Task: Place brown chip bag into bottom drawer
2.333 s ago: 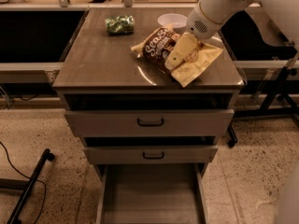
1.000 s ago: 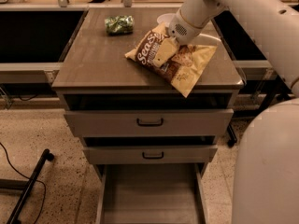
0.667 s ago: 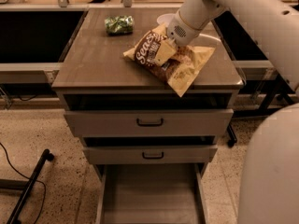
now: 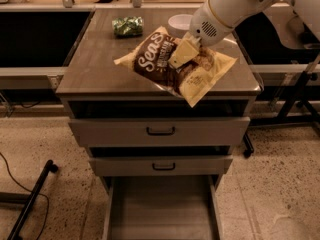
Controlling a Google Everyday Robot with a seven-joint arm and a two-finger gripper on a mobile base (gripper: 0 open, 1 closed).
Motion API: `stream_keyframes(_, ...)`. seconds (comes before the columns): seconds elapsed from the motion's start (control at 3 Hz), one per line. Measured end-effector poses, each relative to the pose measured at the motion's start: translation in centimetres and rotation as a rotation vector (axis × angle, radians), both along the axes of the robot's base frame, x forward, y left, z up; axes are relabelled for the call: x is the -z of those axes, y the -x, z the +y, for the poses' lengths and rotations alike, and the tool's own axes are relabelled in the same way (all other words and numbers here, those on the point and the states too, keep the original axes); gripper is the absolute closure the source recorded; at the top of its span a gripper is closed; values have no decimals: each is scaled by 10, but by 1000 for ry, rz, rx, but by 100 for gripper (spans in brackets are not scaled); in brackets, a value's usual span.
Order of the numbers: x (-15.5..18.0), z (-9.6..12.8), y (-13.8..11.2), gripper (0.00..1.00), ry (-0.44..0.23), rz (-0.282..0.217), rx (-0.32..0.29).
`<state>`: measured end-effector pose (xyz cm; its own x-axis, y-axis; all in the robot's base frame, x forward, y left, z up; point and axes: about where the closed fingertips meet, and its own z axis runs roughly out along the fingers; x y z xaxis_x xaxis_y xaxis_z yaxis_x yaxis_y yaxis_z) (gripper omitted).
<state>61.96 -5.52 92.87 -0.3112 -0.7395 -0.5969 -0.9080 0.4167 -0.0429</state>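
Observation:
The brown chip bag point(image 4: 172, 66), dark brown with white "Sea S" lettering and pale tan ends, hangs tilted over the front right of the cabinet top point(image 4: 95, 64). My gripper point(image 4: 184, 51) is shut on the bag's middle and holds it up; the white arm comes in from the upper right. The bag's lower tan corner overhangs the cabinet's front edge. The bottom drawer point(image 4: 160, 209) is pulled open below, its flat grey inside bare.
A small green shiny packet point(image 4: 127, 26) lies at the back left of the cabinet top. A white bowl point(image 4: 179, 22) stands at the back behind the arm. Two shallower drawers with black handles point(image 4: 161, 131) sit slightly open above the bottom drawer. Black table legs stand at the right.
The bag has shifted a little to the left, and my gripper, open before, has just closed on it.

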Motion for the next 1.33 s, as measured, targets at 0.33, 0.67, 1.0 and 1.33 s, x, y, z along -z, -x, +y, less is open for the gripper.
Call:
stream_keyframes(0.33, -3, 13, 35, 100, -36, -17, -56)
stream_keyframes(0.67, 21, 27, 66, 100, -77, 8, -63)
stream_keyframes(1.0, 21, 27, 66, 100, -77, 8, -63)
stream_keyframes(1.33, 37, 34, 74, 100, -104, -1, -113)
